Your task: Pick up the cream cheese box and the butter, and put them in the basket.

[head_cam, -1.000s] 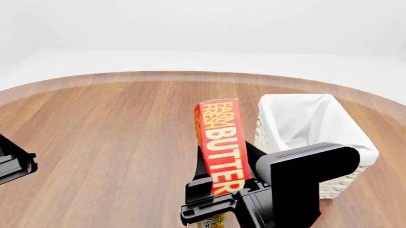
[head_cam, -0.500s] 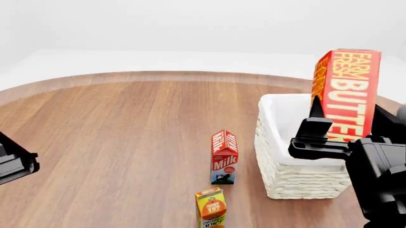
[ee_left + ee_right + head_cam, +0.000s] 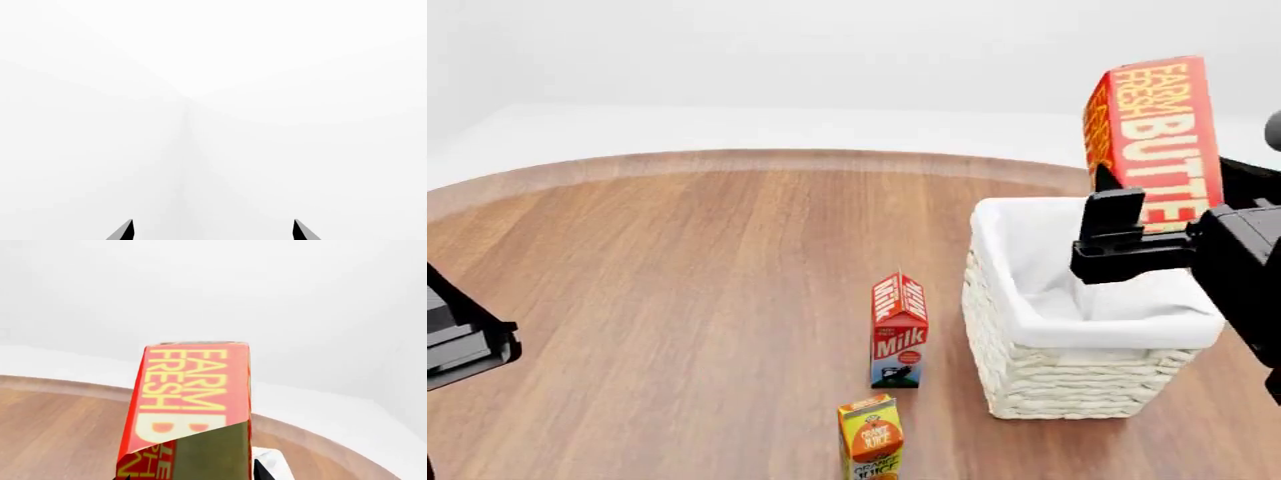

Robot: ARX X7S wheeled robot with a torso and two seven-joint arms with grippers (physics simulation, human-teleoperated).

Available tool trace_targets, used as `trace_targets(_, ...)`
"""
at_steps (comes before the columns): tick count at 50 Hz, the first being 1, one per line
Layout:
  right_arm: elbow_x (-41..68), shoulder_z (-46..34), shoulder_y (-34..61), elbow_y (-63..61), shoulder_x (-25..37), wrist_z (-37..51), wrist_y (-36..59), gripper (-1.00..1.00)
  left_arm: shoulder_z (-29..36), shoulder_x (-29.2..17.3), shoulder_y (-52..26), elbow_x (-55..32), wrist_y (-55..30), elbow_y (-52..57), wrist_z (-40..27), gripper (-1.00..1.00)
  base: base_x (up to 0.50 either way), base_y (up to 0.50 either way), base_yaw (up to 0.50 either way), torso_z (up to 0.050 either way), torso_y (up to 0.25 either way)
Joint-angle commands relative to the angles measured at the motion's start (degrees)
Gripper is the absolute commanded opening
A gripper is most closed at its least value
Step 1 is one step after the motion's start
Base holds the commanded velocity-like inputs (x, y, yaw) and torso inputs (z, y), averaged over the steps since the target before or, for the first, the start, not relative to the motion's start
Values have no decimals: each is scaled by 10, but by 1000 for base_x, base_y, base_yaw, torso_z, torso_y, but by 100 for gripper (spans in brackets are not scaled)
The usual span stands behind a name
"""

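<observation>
The butter (image 3: 1154, 130), a red box with yellow "Farm Fresh Butter" lettering, hangs upright in the air over the far right part of the basket (image 3: 1074, 385). My right gripper (image 3: 1158, 222) is shut on its lower end. In the right wrist view the butter (image 3: 193, 400) fills the middle, with the right gripper (image 3: 190, 475) clamped on its sides. The basket is white and woven, with a white cloth liner. My left gripper (image 3: 212, 232) is open with nothing between its fingers, facing blank white; it shows only partly at the head view's left edge. The cream cheese box is out of view.
A red milk carton (image 3: 898, 330) stands left of the basket on the round wooden table (image 3: 694, 280). A small orange juice carton (image 3: 872, 440) stands in front of it, near the view's lower edge.
My right arm has carried the butter from the table's middle rightward and upward to over the basket, uncovering the milk and juice cartons. The left arm barely moved.
</observation>
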Motion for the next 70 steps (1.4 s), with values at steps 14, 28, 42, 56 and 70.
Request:
trace_targets(14,-49,-6,136,303,-108,-135,91,-100,-11,11,-4,5,-1,-5,17,100,0,0,0,1,1)
trace_targets(28,-111,-62,131,368,-161,-197,117,-100,-9,11,-4,5,-3,-5,17,100,0,0,0,1,1)
trace_targets(42,-232,-139,184,490,-221,-301,147,-100,-8,10,-6,4,-5,-5,18,100,0,0,0,0,1)
trace_targets(56,-277,-176,156,562,-237,-357,130,-100,-6,11,-6,6,-4,-4,18,100,0,0,0,1,1)
trace_targets(70,-284,-177,124,597,-254,-369,98,-100,-3,12,-7,7,-4,-9,19,100,0,0,0,1,1)
